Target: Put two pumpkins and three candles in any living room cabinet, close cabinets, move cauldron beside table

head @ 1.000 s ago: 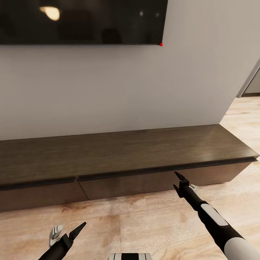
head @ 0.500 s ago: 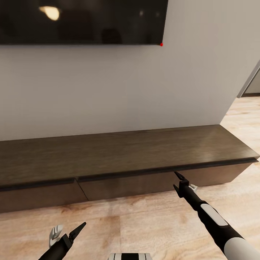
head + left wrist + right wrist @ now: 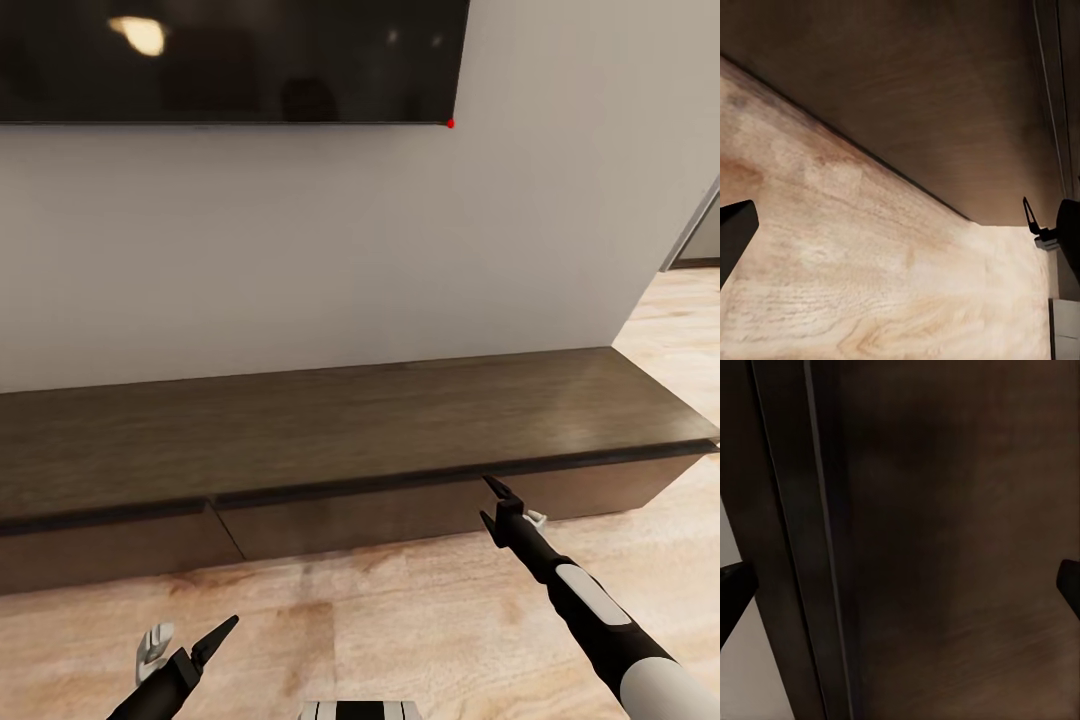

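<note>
Here the right gripper (image 3: 512, 500) hovers just before the cabinet (image 3: 350, 430) front.

head above cabinet (image 3: 400, 420), wrists close

No text, label, brand, number or sign can be read anywhere, neither on the long dark brown wooden cabinet (image 3: 350, 440) nor above it.

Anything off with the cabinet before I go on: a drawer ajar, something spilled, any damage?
Nothing stands out. The cabinet looks intact, its visible drawer fronts flush under the top edge and none ajar. The wooden floor in front shows no spill. The right gripper sits close to a drawer front, the left gripper low over the floor.
</note>
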{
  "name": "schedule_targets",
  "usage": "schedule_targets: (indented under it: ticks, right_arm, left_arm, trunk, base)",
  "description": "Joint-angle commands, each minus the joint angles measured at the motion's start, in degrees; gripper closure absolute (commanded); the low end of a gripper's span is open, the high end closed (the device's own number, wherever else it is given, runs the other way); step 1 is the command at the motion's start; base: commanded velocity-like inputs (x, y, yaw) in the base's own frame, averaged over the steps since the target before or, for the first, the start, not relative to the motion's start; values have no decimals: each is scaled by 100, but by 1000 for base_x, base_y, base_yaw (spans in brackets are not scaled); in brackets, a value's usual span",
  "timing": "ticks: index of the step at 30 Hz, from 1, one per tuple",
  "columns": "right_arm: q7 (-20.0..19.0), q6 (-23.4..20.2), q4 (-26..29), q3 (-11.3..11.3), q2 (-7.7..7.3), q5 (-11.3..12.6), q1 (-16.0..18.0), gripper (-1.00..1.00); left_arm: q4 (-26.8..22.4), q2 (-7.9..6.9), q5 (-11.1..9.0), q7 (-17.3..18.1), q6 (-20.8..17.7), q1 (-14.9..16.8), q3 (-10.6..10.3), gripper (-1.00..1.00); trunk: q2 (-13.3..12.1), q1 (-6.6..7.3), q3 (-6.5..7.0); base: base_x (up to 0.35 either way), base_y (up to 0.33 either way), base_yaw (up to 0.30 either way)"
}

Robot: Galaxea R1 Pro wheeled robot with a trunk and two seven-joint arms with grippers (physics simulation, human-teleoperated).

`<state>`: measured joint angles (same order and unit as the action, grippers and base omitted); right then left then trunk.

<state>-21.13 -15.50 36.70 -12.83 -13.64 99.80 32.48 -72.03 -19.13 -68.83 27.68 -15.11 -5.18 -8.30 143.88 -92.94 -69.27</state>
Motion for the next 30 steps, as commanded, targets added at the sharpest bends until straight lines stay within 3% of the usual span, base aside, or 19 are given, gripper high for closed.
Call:
schedule_targets:
  ticks: [1, 30]
  right_arm:
    - [-20, -5, -5, -27, -7, 56, 4, -100]
    - [-29, 4, -14, -38, 2, 96, 3, -100]
  left_arm:
    - [-4, -3, -61, 1, -45, -1, -1, -100]
    - [-1, 6, -61, 1, -39, -1, -5, -100]
  trunk:
    - [2, 1, -3]
    - [2, 1, -3]
  base:
    - [0, 0, 0]
    - [20, 12, 0]
